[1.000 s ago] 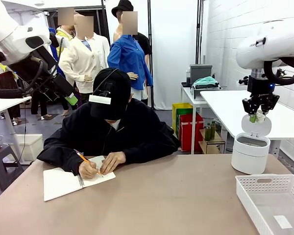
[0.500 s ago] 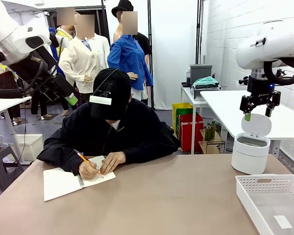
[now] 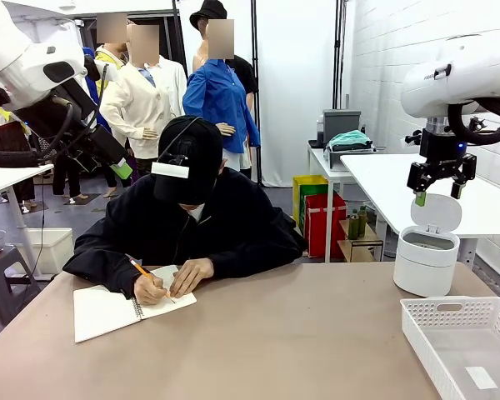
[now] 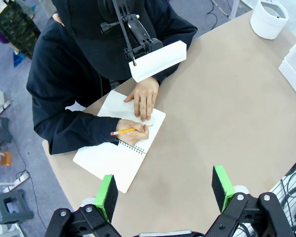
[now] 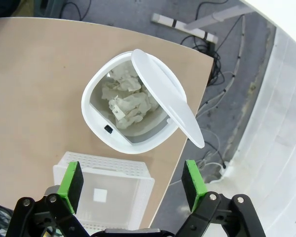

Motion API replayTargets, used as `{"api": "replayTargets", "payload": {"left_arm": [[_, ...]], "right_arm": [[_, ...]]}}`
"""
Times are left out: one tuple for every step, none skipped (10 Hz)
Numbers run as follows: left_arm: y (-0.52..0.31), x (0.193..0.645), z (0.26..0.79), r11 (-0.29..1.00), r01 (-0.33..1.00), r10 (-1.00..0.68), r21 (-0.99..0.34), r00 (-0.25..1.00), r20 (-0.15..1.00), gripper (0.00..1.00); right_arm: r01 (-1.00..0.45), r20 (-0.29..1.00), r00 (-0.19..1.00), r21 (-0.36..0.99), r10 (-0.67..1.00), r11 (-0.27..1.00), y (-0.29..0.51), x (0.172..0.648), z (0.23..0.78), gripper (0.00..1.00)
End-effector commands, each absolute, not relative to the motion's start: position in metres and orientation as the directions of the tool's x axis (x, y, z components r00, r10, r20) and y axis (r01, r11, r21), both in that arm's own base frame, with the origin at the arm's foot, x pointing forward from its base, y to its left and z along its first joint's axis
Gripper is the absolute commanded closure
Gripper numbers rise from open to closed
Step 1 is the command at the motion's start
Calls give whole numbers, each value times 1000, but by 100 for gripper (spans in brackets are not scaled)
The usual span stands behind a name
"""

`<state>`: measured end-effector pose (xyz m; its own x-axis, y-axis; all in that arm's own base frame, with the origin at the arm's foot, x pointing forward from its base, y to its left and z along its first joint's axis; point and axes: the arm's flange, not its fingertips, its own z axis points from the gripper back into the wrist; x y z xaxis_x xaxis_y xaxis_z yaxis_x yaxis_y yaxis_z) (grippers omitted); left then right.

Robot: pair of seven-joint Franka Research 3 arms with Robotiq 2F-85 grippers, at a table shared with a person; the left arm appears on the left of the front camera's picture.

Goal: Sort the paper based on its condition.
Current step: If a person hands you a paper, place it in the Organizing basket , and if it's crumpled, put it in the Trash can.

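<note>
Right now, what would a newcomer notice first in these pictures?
The person at the far side, writing with a pencil in a spiral notebook. At the table's right end, the open right gripper hangs above a white bin, its lid up and crumpled paper inside, beside a white basket.

From my console I read the table (image 3: 300, 342) as plain tan. On it the bin (image 5: 121, 116) is white with its white lid (image 5: 170, 101) up, and the crumpled paper (image 5: 128, 101) inside it is white. Beside the bin the perforated basket (image 3: 462, 342) is white. Across the table the person (image 3: 192, 221) wears black, writing with an orange pencil (image 4: 123, 131) on a white notebook (image 4: 116, 153). Both the left gripper (image 4: 165, 190) and right gripper (image 5: 133, 185) are black with green pads.
</note>
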<state>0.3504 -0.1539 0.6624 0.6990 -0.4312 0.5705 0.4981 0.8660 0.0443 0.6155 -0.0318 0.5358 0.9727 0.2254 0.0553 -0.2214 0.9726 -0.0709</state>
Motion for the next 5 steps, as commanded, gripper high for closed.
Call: {"api": "replayTargets", "payload": {"left_arm": [[-153, 350, 663, 866, 496, -435, 54, 697, 570, 0], [-153, 350, 663, 866, 496, -435, 54, 697, 570, 0], [-153, 350, 663, 866, 496, -435, 54, 697, 570, 0], [-153, 350, 663, 866, 496, -435, 54, 697, 570, 0], [-153, 350, 663, 866, 496, -435, 54, 697, 570, 0]], "right_arm": [[-217, 58, 973, -70, 221, 974, -33, 616, 536, 0], [-217, 58, 973, -70, 221, 974, -33, 616, 536, 0], [-217, 58, 973, -70, 221, 974, -33, 616, 536, 0], [-217, 58, 973, -70, 221, 974, -33, 616, 536, 0], [-217, 58, 973, -70, 221, 974, -33, 616, 536, 0]]}}
